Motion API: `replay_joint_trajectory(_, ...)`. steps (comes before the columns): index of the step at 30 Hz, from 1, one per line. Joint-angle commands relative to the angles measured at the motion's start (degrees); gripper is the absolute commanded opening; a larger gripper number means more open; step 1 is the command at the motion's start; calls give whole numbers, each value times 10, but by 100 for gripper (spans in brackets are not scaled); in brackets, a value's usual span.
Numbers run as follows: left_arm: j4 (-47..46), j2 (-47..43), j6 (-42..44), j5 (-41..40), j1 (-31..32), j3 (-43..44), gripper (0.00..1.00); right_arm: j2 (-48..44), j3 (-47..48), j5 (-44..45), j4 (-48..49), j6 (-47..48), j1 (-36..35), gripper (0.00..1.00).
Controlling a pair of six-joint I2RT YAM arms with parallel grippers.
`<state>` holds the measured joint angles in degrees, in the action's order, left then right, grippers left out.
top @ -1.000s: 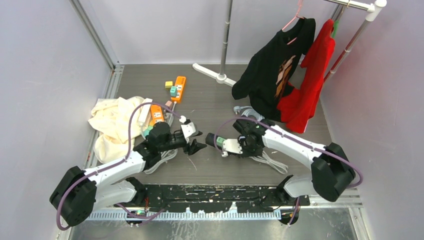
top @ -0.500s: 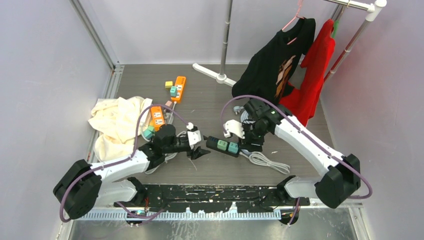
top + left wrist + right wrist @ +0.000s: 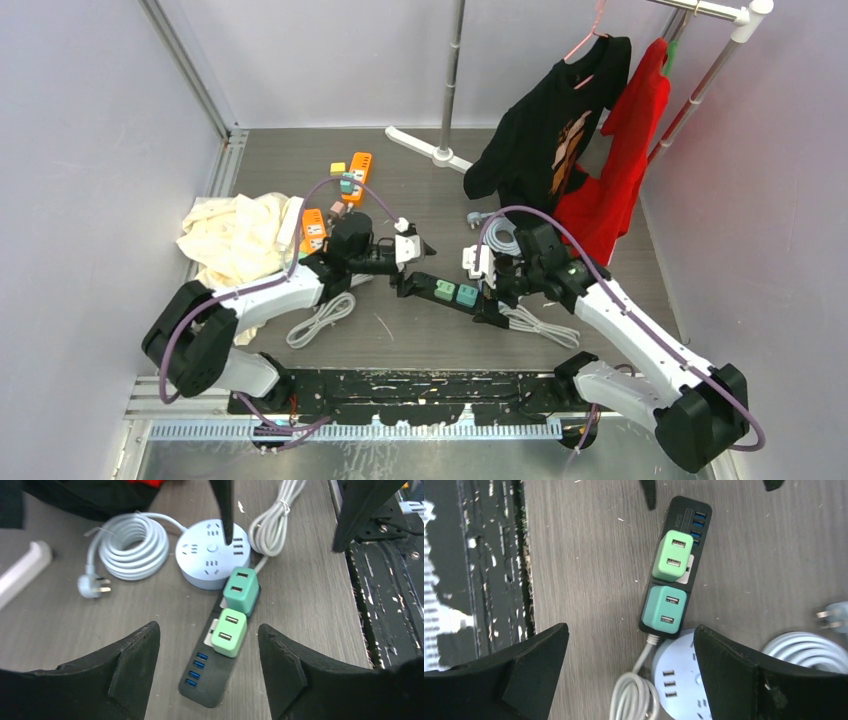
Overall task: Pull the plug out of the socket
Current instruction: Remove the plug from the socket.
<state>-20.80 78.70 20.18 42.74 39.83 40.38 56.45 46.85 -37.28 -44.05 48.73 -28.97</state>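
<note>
**Top external: strip with two plugs seated, both tools empty**

- Strip [image 3: 420, 285]: black, flat on the tabletop [image 3: 420, 190], between the two tools, its cord end touching a round hub [image 3: 212, 555].
- Plugs: green plug [image 3: 230, 632] and teal plug [image 3: 241, 589], seated side by side in the strip.
- Left tool [image 3: 207, 667]: jaws well apart, nothing held, over the strip's USB end.
- Right tool [image 3: 636, 672]: jaws spread wide, nothing held, over the cord end.
- Handling (judged): the plugs are small rigid cubes, light and smooth-faced, held by pin friction. Pinch one across opposite side faces. The light strip will likely lift with it unless pinned on its bare USB end.
</note>
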Motion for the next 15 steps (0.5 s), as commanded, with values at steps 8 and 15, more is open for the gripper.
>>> replay_joint_trajectory(8,-29,117,34,99,1,48,63,43,-130,-20,371,-180,6,78)
replay_joint_trajectory(15,-54,155,36,106,0,44,60,68,-157,-1,393,-140,6,66)
